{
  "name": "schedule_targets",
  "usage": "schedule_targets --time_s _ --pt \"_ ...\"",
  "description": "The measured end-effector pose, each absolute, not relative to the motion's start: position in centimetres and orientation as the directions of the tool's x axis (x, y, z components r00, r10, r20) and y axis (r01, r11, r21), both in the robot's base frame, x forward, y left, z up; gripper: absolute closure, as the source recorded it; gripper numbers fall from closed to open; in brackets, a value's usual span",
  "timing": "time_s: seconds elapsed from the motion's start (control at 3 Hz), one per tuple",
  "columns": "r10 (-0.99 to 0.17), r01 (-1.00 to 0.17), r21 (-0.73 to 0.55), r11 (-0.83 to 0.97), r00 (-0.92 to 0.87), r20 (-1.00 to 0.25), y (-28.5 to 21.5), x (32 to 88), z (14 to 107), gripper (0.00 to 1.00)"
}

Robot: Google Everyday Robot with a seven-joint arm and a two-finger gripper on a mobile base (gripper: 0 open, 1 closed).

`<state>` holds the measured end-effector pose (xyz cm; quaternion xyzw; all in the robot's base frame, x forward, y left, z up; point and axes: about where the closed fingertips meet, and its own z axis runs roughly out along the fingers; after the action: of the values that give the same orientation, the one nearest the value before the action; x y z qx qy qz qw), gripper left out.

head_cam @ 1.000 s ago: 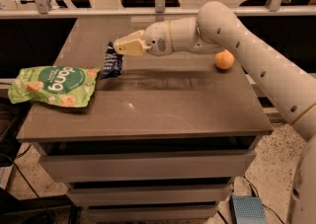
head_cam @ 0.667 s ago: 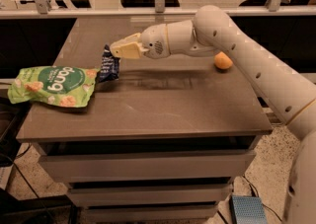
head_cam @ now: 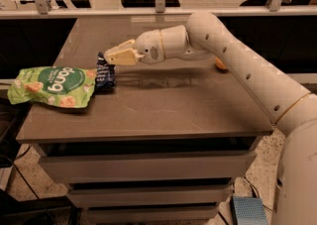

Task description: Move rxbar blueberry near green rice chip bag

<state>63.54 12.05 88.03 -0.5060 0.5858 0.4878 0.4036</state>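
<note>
The rxbar blueberry point(head_cam: 105, 74), a small dark navy bar, is at my gripper point(head_cam: 108, 56) at the table's left side. Its lower end is down at the table top and touches the right edge of the green rice chip bag point(head_cam: 52, 86). The bag lies flat at the table's left edge, partly hanging over it. My gripper reaches in from the right and is opening at the bar's upper end.
The brown table point(head_cam: 158, 115) has drawers below its front edge. An orange fruit point(head_cam: 221, 64) sits at the right, mostly hidden behind my arm point(head_cam: 233, 55). A railing runs behind the table.
My gripper has moved left and down with the bar. The bar now meets the bag's right edge. The bag has not moved.
</note>
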Motion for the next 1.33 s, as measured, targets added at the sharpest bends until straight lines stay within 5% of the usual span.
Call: schedule_targets --time_s 1.0,1.33 --pt "-0.201 -0.986 0.154 -0.060 -0.139 -0.970 12.67 62.85 87.67 0.13" --pt "-0.202 -0.986 0.150 -0.068 -0.134 -0.970 12.63 62.77 87.74 0.00"
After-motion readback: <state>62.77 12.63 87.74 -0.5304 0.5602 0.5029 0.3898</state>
